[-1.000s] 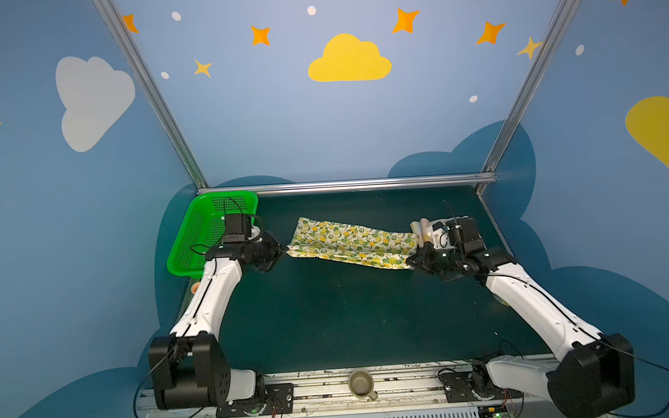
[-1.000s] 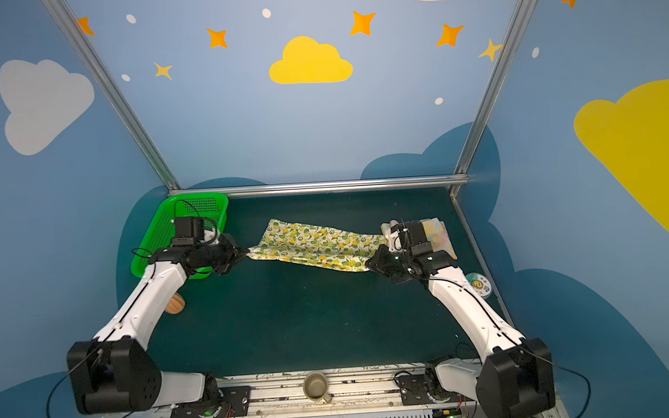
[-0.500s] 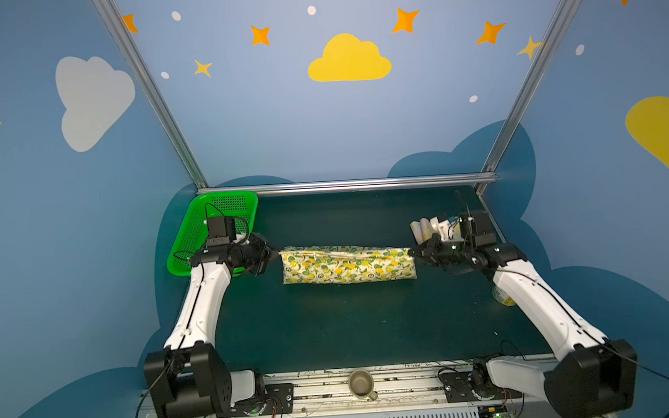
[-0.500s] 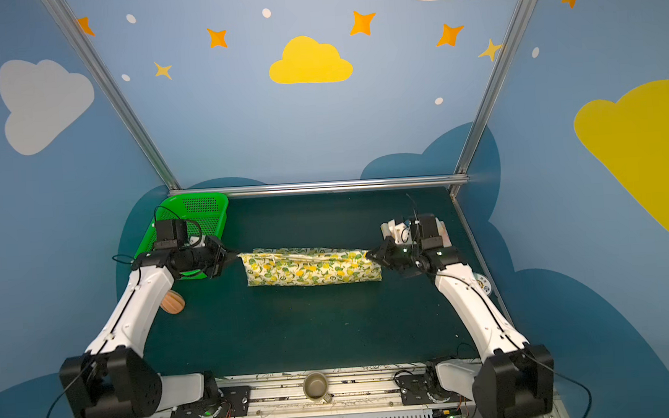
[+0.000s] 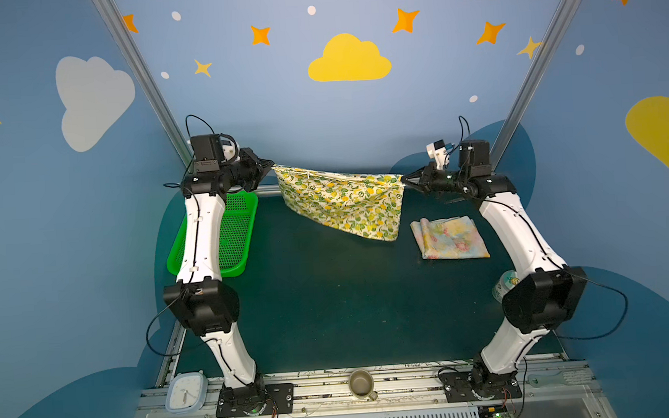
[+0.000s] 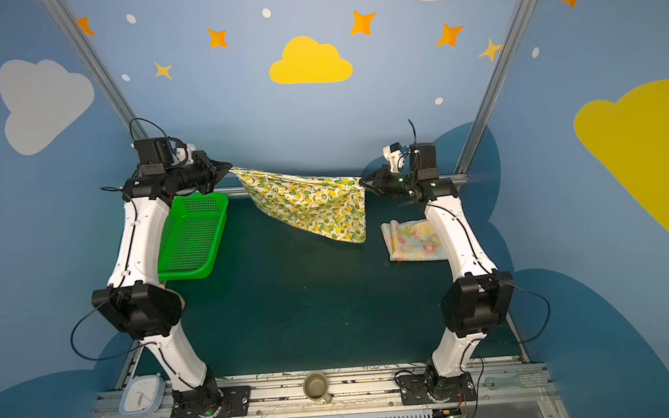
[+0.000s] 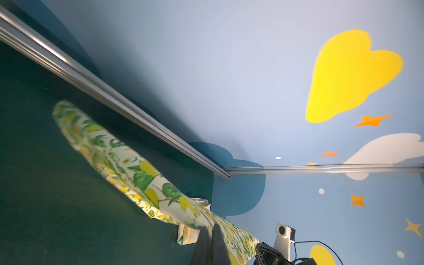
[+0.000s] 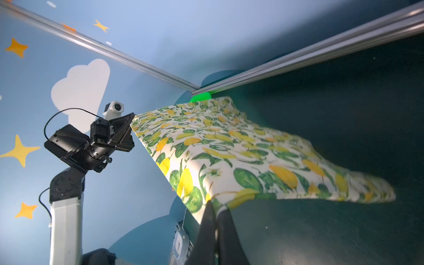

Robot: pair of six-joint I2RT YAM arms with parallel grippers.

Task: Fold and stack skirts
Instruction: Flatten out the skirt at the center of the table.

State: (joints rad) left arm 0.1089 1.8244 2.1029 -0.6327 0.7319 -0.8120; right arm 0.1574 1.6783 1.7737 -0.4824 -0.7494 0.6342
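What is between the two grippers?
The lemon-print skirt hangs stretched between left gripper and right gripper, each shut on a corner; both top views show it.

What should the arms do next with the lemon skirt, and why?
Probably lower the lemon skirt flat onto the mat for folding: left gripper and right gripper each pinch a top corner, and it hangs spread between them.

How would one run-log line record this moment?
phase: lemon skirt hanging spread | left fingers: shut on corner | right fingers: shut on corner | floral skirt: folded, on table
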